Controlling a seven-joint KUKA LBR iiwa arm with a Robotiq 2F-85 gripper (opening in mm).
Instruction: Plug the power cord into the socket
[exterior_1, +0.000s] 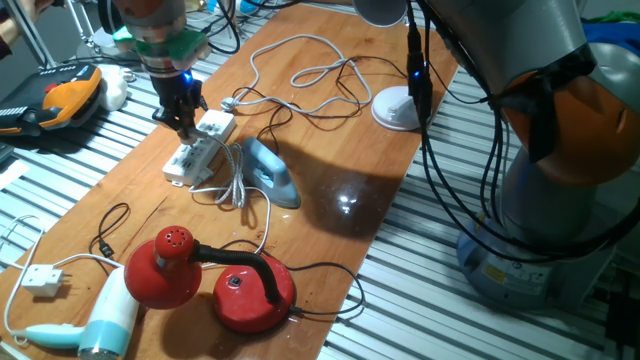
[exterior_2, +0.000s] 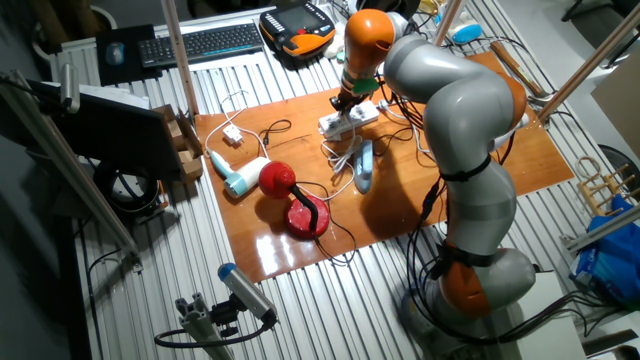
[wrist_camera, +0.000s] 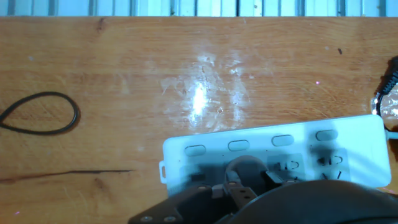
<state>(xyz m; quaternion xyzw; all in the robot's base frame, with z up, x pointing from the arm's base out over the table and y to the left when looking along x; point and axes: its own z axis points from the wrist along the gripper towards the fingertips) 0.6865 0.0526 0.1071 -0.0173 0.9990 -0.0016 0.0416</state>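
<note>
One arm works over a wooden board (exterior_1: 330, 215) on a slatted table. Nearest the camera in one fixed view lie a pale hair dryer (exterior_1: 105, 322) and a red lamp (exterior_1: 215, 280) with a black cord. Beyond them the light-blue iron (exterior_1: 268, 172) rests on the board, just beside the socket (exterior_1: 200, 146), a flat white strip. The cord (exterior_1: 237, 178) runs from the iron in a bundle between iron and strip. Its plug appears to sit under the fingers, but the gripper hides it.

The gripper (exterior_1: 184, 122) is down on the middle of the strip, pointing straight at it. The hand view shows the gripper (wrist_camera: 239, 186) body over a grey rounded part pressed against the socket (wrist_camera: 273, 155) face, with outlets and four switches visible beside it. The jaws are partly masked; they are closed on something, most likely the plug.

Farthest back stands a white lamp base (exterior_1: 397, 107). The other fixed view shows the gripper (exterior_2: 347, 103) above the socket (exterior_2: 350, 120).
</note>
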